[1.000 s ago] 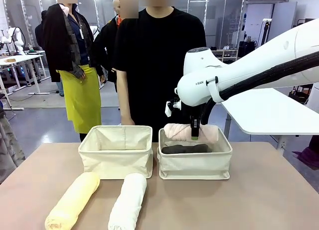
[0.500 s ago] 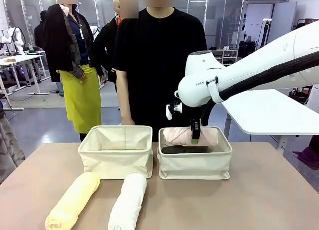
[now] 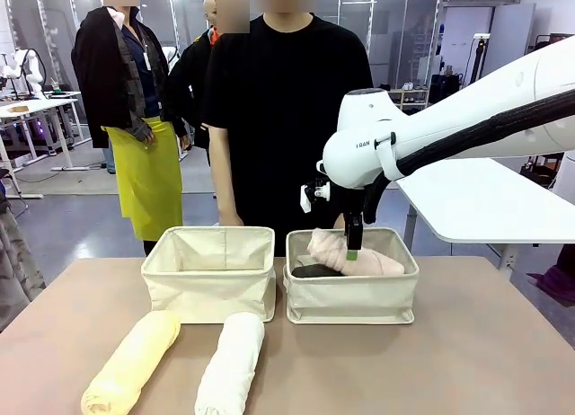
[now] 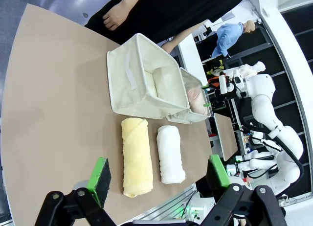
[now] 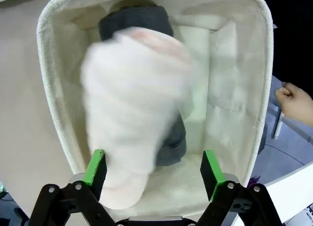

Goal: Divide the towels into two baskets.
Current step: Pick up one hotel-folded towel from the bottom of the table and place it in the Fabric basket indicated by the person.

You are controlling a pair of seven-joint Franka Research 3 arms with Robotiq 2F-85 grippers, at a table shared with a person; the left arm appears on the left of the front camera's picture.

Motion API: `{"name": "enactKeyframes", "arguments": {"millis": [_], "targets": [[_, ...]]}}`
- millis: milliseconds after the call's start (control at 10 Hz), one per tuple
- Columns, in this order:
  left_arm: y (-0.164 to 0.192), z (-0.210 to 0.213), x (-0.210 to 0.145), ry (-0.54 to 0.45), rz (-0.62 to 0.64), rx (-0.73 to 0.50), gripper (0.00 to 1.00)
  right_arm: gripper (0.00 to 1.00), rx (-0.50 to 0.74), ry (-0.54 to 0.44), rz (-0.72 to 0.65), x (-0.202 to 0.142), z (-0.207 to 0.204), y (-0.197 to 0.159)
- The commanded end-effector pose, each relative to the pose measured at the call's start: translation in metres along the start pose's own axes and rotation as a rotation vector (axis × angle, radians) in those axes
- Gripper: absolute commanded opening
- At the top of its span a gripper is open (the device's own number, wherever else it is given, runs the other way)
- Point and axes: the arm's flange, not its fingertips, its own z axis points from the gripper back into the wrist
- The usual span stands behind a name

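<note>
Looking down right wrist view, you get right gripper (image 5: 153,162) spread wide, cream-pink towel (image 5: 132,103) blurred over dark grey towel (image 5: 137,20) in basket (image 5: 244,89); front view shows it tilted. Left gripper (image 4: 159,174) wide; yellow towel (image 4: 134,155), white towel (image 4: 170,152) lower centre on table (image 4: 54,113).

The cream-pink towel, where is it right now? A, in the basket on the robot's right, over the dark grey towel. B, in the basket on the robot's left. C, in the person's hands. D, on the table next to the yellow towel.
A: the cream-pink towel lies tilted inside the right basket, over the dark grey towel.
</note>
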Motion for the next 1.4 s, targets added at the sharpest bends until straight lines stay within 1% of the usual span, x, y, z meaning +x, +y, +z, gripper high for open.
{"name": "enactKeyframes", "arguments": {"millis": [0,1300], "targets": [[-0.0009,0.0027,0.0001,-0.008,-0.008,-0.017,1.0,0.91,0.002,0.001,0.002,0.0005,-0.0021,-0.0004],[-0.0009,0.0027,0.0001,-0.008,-0.008,-0.017,1.0,0.91,0.002,0.001,0.002,0.0005,-0.0021,-0.0004]]}}
